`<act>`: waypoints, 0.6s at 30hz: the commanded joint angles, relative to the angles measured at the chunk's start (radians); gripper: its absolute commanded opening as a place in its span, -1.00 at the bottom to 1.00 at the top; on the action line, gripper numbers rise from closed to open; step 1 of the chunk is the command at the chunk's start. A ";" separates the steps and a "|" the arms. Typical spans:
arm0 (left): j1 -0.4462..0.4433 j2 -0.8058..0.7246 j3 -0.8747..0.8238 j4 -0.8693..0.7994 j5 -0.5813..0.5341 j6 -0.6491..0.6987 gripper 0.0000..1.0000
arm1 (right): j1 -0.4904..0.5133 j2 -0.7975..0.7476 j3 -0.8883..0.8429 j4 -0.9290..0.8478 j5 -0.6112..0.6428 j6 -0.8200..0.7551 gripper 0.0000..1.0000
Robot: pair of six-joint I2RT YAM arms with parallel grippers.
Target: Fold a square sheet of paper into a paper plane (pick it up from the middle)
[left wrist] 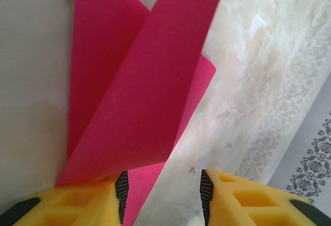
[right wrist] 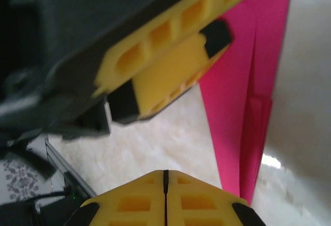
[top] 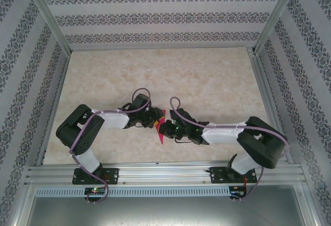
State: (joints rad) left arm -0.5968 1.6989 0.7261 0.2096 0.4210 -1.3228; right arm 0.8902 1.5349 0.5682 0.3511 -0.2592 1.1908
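Overhead, paper (top: 161,135) mostly hidden; closer, its flap (left wrist: 155,91) raised before spread left fingers (left wrist: 88,205), right fingers (right wrist: 134,205) clenched.

Legible text, labels, brands, numbers, signs: none found. Magenta paper (left wrist: 139,96) just ahead of the left gripper (left wrist: 161,190): plain, unprinted; its yellow fingers (left wrist: 243,197): unmarked; patterned wall bands (top: 155,19) far beyond that gripper: ornament, not lettering. Small boards (top: 94,190) well behind the gripper, by the arm bases: possibly printed, but too small to read.
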 commanded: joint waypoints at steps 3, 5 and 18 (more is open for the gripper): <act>-0.018 -0.016 -0.033 -0.014 -0.072 -0.095 -0.09 | -0.025 0.092 -0.001 0.157 -0.021 0.079 -0.86; -0.024 -0.019 -0.036 -0.005 -0.081 -0.114 -0.09 | -0.027 0.108 -0.010 0.146 -0.016 0.084 -0.86; -0.061 -0.063 -0.069 0.010 -0.157 -0.176 -0.08 | -0.042 0.156 0.028 0.003 -0.035 0.017 -0.85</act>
State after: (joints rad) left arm -0.6445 1.6585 0.6838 0.2344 0.3046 -1.4570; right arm 0.8631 1.6619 0.5762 0.4377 -0.3038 1.2491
